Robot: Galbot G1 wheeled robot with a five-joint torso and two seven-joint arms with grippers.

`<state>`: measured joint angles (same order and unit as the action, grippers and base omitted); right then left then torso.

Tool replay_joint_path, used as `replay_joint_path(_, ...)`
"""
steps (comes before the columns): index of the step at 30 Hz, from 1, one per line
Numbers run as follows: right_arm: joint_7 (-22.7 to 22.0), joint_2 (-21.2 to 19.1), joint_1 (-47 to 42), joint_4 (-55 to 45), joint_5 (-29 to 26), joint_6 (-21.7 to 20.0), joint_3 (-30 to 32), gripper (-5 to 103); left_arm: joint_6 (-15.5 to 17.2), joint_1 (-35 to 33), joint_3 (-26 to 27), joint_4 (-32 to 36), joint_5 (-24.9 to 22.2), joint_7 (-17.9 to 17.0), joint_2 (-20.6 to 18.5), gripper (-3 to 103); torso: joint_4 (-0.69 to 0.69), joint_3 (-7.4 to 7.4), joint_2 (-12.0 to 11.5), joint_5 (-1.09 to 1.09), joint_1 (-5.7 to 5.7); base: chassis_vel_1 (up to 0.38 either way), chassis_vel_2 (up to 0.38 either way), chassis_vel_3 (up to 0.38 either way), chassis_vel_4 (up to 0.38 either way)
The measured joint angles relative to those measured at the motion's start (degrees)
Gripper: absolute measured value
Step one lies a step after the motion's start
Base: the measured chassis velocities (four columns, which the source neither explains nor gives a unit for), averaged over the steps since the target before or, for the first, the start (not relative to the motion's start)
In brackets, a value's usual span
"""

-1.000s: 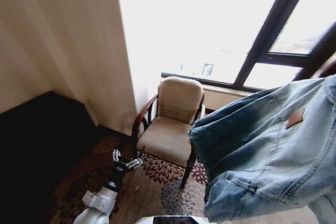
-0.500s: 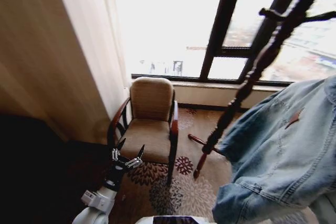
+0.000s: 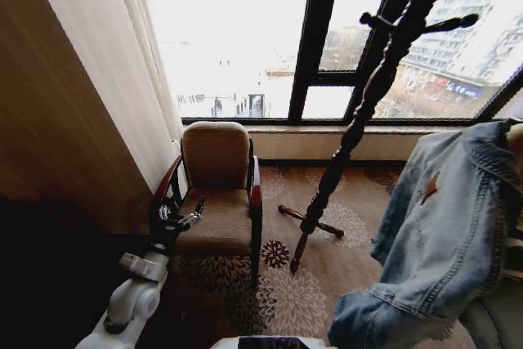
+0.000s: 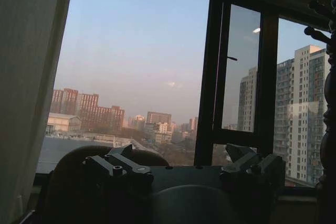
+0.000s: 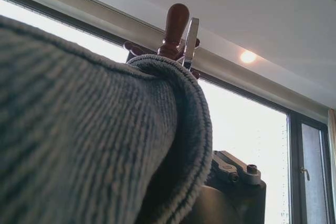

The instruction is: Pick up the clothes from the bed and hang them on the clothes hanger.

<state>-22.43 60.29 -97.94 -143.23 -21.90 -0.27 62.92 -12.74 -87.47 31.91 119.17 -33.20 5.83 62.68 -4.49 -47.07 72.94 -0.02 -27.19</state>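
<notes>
1. carrying the denim jacket [image 3: 445, 226] to the coat stand [image 3: 368, 96] looks like the step in hand; the jacket hangs to the right of the stand, off the floor, held in the right gripper.
2. in the right wrist view the jacket [image 5: 89, 129] covers the right gripper; its jaws are closed on the cloth.
3. to do this well, i'd judge the robot should close in on the stand squarely, keep the jacket lifted so its hem clears the stand's spread feet, and aim the collar at an upper peg.
4. the left gripper [image 3: 178, 218] hangs low, left of the stand, beside the armchair [image 3: 216, 194], jaws spread and holding nothing.
5. the left gripper [image 4: 184, 169] faces the window.
6. counted: one jacket, one coat stand, one armchair, two grippers.
</notes>
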Motion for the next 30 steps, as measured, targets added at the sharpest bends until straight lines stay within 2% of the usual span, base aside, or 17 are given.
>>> replay_joint_path(8, 0.31, -0.66, 0.05, -0.01, -0.95, -0.06, 0.69, 19, 0.05, 3.24, 5.41, -4.45, -2.89, -1.07, -0.80, 100, -0.02, 0.01, 0.00, 0.01, 0.01, 0.000, 0.000, 0.000, 0.000)
replay_joint_path(13, 0.33, -0.53, 0.03, -0.01, -0.89, -0.11, 0.40, 19, 0.10, 3.37, 7.55, -4.61, -4.23, -1.00, -0.86, 100, -0.01, 0.01, 0.00, 0.00, 0.01, 0.000, 0.000, 0.000, 0.000)
replay_joint_path(17, 0.34, -0.62, 0.02, -0.01, -0.86, -0.53, 0.12, 19, 0.24, 1.50, 10.70, -3.42, -5.29, 0.50, -0.73, 100, -0.02, 0.01, 0.00, 0.01, 0.01, 0.000, 0.000, 0.000, 0.000)
replay_joint_path(30, 0.30, -0.23, -0.20, -0.01, -0.31, -1.18, -0.12, 19, 0.42, 0.56, 11.63, -2.86, -4.00, 0.75, -0.41, 100, -0.04, 0.02, 0.00, 0.02, 0.02, 0.000, 0.000, 0.000, 0.000)
